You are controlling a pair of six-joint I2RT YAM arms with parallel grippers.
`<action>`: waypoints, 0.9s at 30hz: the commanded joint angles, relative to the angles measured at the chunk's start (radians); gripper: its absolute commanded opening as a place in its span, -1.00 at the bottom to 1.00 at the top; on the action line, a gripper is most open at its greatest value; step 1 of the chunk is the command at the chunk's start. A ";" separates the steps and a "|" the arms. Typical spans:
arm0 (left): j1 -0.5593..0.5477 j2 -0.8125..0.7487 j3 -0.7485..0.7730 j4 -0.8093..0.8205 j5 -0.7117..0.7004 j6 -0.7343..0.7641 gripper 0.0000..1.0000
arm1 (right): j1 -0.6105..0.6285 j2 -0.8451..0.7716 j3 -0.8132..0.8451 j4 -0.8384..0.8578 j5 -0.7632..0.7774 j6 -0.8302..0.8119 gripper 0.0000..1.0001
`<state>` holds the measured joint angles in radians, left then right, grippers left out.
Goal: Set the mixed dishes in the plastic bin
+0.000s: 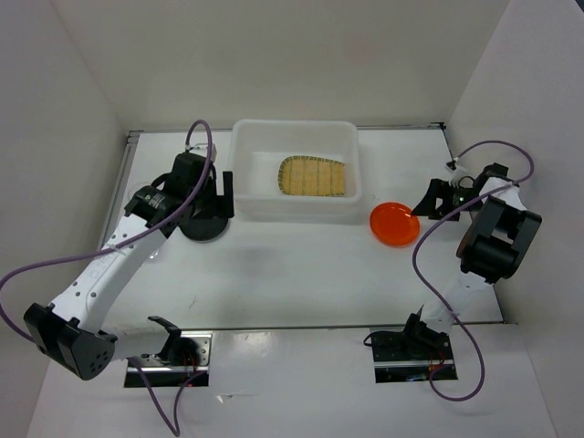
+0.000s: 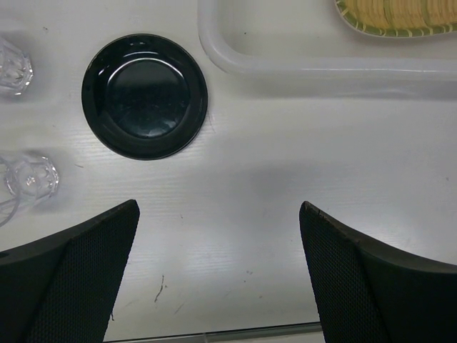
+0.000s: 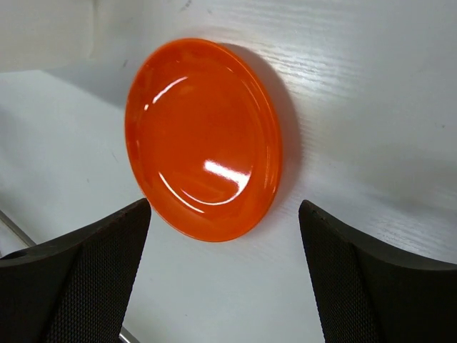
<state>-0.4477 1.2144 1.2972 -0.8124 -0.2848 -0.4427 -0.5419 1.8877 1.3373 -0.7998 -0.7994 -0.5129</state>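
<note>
The white plastic bin (image 1: pixel 294 210) stands at the back middle with the tan bamboo tray (image 1: pixel 315 176) lying inside; its rim (image 2: pixel 285 66) and the tray (image 2: pixel 400 18) show in the left wrist view. My left gripper (image 1: pixel 222 196) is open and empty (image 2: pixel 218 271), just left of the bin, above the table short of the black plate (image 2: pixel 146 96), which also shows in the top view (image 1: pixel 203 228). Two clear cups (image 2: pixel 14 66) (image 2: pixel 28 179) stand left of that plate. My right gripper (image 1: pixel 431 199) is open and empty (image 3: pixel 223 271), close to the right of the orange plate (image 1: pixel 394 224) (image 3: pixel 202 139).
White walls close in the table on the left, back and right. The left arm partly hides the cups in the top view. A metal strip runs along the table's near edge (image 1: pixel 301 327).
</note>
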 commanded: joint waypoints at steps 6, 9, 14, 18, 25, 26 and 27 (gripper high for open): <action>-0.002 -0.013 -0.018 0.039 -0.033 0.016 0.98 | 0.000 0.105 -0.067 0.025 0.060 -0.022 0.78; -0.002 -0.022 -0.018 0.039 -0.033 0.016 0.98 | 0.000 0.123 -0.067 0.044 0.049 -0.010 0.72; -0.002 -0.023 -0.027 0.030 -0.033 0.007 0.98 | 0.022 0.188 -0.067 0.034 0.028 -0.010 0.47; -0.002 -0.023 -0.027 0.030 -0.042 0.007 0.98 | 0.032 0.224 -0.087 0.043 0.008 -0.010 0.21; -0.002 -0.023 -0.027 0.030 -0.042 -0.004 0.98 | 0.075 0.246 -0.087 0.074 0.008 0.025 -0.14; -0.002 -0.023 -0.027 0.030 -0.042 -0.004 0.98 | 0.076 0.246 -0.087 0.074 0.018 0.025 -0.27; -0.002 -0.023 -0.027 0.030 -0.042 -0.004 0.98 | 0.076 0.257 -0.087 0.074 0.019 0.025 -0.35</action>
<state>-0.4477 1.2144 1.2739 -0.7998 -0.3111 -0.4454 -0.4850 2.0861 1.2819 -0.7876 -0.9184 -0.4644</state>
